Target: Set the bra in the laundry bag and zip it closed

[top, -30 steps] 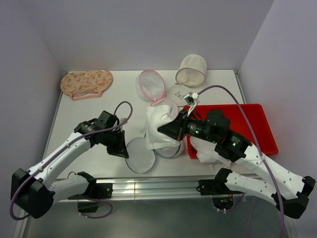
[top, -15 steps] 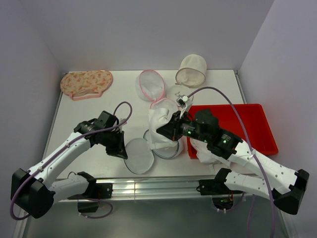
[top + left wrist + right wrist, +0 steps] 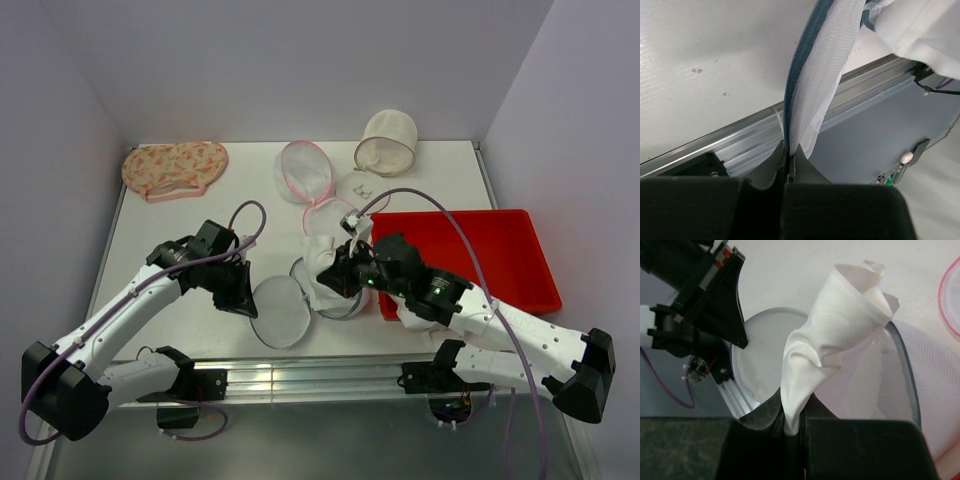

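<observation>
On the worktop (image 3: 150, 240), near its front edge, two arms are working low over the middle.

- Left arm: is stretching in from the left with its wrist bent down. The left gripper (image 3: 245, 300) is pressing together on the dark blue-grey zipper rim of the laundry bag (image 3: 281, 313), holding one half by its edge.
- Right arm: is reaching across from the right, with its forearm passing over the corner of one red plastic tray (image 3: 505, 255). The right gripper (image 3: 335, 272) is pinching the bra (image 3: 322, 250).
- Bra, one: soft white fabric, rising from the gripper in a twisted, bunched cone over the bag's other half.
- Laundry bag, one: round white mesh with two dome halves lying open side by side.
- Other bags, three: a pink-rimmed mesh bag (image 3: 305, 170), a peach floral bag (image 3: 175, 168) and a cream mesh drum (image 3: 386, 140), all sitting along the back.
</observation>
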### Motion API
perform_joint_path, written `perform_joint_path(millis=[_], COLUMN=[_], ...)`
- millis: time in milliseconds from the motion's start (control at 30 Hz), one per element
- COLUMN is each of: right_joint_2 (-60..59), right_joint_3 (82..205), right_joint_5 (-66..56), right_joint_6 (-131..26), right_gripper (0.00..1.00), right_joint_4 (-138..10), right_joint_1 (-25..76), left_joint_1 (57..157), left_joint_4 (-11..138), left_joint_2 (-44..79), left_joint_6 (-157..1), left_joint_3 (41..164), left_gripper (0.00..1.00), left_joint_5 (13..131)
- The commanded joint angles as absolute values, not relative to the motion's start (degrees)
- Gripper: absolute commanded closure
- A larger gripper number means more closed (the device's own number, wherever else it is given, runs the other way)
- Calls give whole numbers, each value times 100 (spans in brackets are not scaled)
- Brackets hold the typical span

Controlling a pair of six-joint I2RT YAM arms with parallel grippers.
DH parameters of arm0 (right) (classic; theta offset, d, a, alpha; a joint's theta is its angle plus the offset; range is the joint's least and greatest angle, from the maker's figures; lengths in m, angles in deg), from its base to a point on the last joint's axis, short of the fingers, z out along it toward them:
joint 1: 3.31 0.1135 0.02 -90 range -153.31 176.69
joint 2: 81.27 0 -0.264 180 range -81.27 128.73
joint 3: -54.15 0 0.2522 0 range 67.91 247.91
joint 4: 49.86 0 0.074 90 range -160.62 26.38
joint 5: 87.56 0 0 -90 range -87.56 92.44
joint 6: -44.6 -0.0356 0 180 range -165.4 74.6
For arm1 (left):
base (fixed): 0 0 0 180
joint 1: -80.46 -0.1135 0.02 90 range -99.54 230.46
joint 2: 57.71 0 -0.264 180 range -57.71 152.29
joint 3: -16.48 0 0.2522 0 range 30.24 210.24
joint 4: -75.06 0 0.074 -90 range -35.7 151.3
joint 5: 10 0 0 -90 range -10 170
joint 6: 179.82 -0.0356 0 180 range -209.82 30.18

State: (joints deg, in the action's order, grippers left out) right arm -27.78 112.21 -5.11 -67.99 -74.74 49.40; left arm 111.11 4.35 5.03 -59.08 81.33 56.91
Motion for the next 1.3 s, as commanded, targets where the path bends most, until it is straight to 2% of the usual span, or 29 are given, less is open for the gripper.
perform_joint_path(millis=[0,200,633,833,1267], right_joint_2=[-2547,-2055,-631,19,925], right_joint_3=[11177,11063,11177,11466,12038], right_joint_5=[110,832,1799,2563,3372], right_joint_6=[-6342,-6157,-6227,-6490,-6930], right_gripper=[100,100,100,100,100], right_joint_4=[-7127,-6934,-6898,-7275,-8154], right_joint_1=[5346,5689,5707,5716,5663], left_joint_1=[11096,11096,11087,11096,11096], left_joint_4=[443,408,461,443,329], left_joint_2=[434,487,320,232,109], left_joint_6=[-6002,-6029,-6020,-6029,-6055], left_joint_3=[8402,8508,8640,8833,9352], left_gripper=[100,100,100,100,100], left_joint_5=[5574,5531,5320,5284,5574])
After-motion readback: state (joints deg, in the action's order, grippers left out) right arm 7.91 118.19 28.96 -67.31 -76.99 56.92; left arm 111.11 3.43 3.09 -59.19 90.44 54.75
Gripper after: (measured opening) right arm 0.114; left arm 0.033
